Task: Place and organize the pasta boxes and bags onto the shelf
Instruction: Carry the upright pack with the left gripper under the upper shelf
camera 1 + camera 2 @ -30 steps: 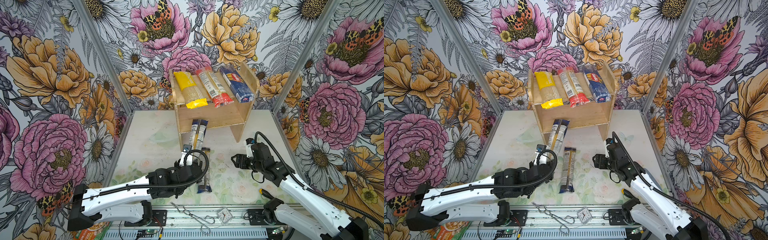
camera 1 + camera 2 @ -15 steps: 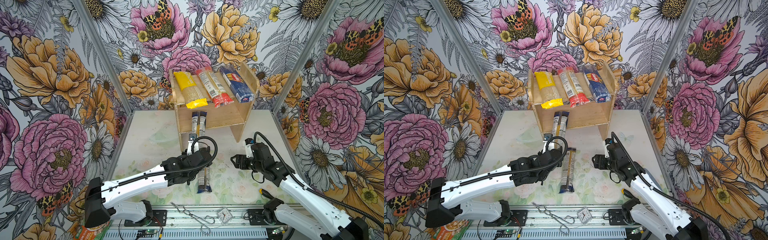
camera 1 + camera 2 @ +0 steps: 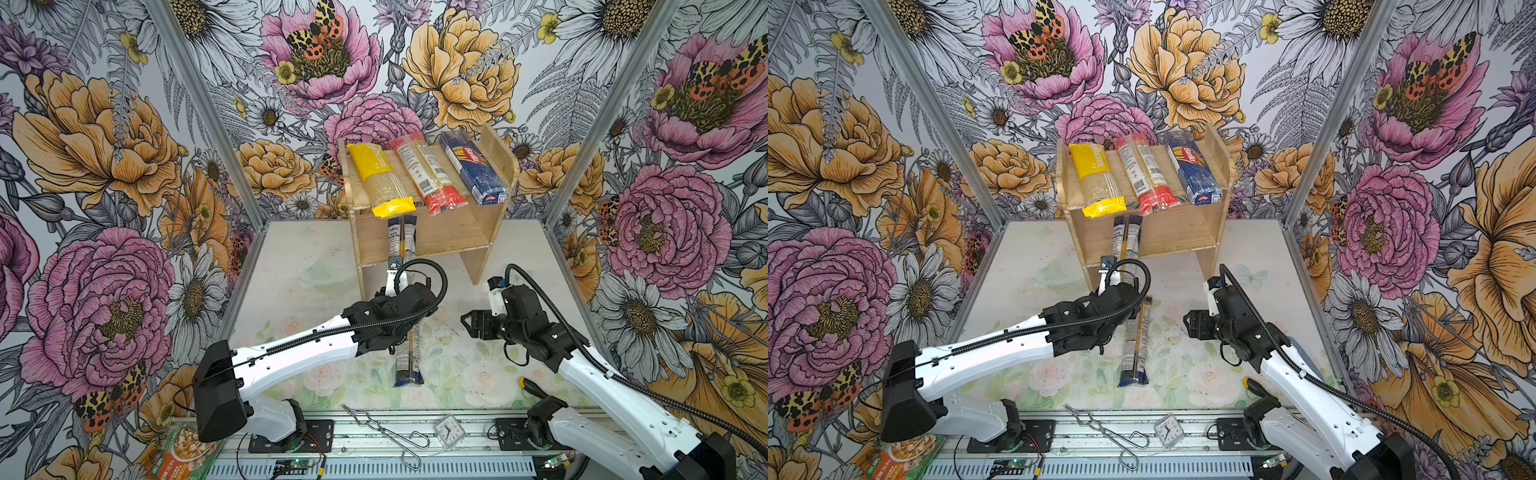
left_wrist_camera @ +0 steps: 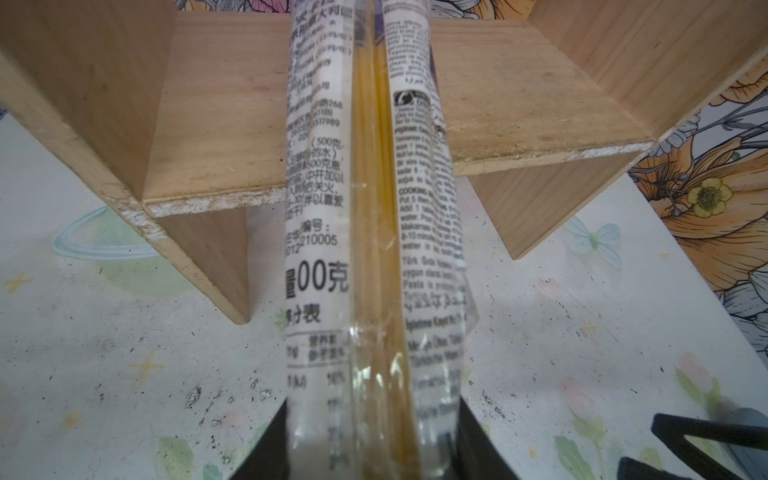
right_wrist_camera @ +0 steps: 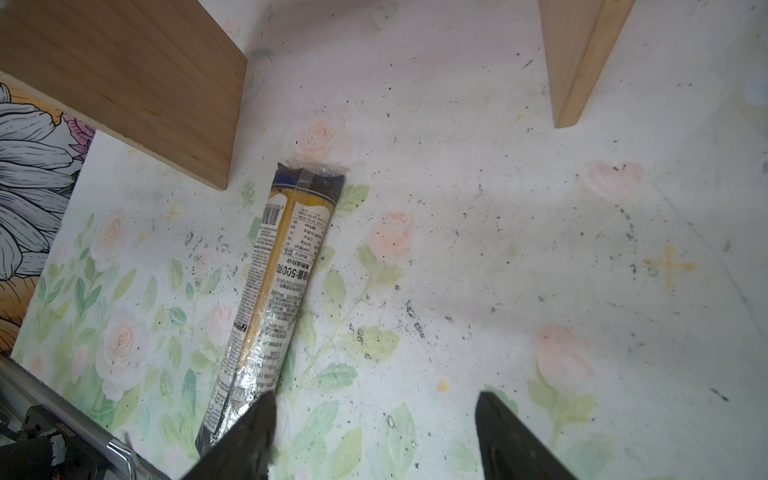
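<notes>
at centre frame, lower tier of shelf [image 3: 453, 232]: slim clear pack [image 3: 401, 237], pinched by left gripper [image 4: 374, 453] (far end inside); right gripper [image 3: 467, 325] spread above table [image 3: 478, 374].

My left arm [image 3: 299, 353] and right arm [image 3: 602, 382] are white with black joints. The shelf [image 3: 449, 237] is light wood. The yellow-ended pack [image 3: 380, 183] and the red-ended pack [image 3: 428, 178] are clear; the Barilla pack [image 3: 473, 172] is dark blue. The held slim pack [image 4: 365, 249] and the lying slim pack [image 5: 278, 282] are clear with dark blue ends. The table [image 3: 299, 257] shows pink roses.
</notes>
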Tool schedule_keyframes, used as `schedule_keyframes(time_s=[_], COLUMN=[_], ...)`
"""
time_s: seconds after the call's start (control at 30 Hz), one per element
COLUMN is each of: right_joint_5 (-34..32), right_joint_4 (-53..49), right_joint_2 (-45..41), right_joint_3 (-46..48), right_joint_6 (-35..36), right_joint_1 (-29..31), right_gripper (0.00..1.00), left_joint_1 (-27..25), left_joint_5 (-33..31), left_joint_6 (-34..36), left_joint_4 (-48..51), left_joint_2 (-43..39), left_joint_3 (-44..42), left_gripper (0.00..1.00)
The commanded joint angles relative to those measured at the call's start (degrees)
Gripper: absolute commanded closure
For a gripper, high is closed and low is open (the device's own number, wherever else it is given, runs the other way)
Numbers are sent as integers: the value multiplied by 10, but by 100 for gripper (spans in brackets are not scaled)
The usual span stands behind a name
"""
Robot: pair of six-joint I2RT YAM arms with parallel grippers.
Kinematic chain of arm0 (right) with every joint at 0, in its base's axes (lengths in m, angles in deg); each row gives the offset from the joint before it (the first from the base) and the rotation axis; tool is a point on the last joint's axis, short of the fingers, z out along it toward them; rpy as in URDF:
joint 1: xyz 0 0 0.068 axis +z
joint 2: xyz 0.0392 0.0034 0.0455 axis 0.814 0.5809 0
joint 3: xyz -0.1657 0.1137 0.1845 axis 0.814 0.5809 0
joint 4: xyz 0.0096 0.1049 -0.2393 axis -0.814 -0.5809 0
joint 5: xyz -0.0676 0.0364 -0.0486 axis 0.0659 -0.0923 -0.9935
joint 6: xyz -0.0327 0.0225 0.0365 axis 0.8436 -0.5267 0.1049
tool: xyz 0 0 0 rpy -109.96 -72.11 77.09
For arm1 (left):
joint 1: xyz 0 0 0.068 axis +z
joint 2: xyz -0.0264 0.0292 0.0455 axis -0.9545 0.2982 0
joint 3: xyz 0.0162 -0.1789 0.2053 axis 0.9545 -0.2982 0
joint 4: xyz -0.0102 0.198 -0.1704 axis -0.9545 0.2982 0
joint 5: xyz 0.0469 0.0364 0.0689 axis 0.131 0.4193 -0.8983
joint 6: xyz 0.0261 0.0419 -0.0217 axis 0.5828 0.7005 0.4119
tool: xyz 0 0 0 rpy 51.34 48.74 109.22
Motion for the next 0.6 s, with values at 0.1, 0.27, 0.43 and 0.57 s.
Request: schedule_keyframes(time_s=[0.1,0.27,0.43,0.57], right_joint_5=[9,13,16,16], right_joint_4=[13,13,13,13], right_joint_2=[-2,4,11,11], right_joint_3=[-7,-6,-9,-8], right_joint_6=[18,24,27,27], right_joint_1=[-9,-13,-16,-16], right_gripper=[23,23,23,22], left_joint_1=[22,32,45,54], left_joint_5=[-51,-55,-50,-47], left_joint_6=[9,21,28,39], left_joint_4=[-69,-75,-80,-97], left_joint_2=[-8,2,14,21], left_joint_3=[38,46,56,59], left_gripper=[70,69,69,69])
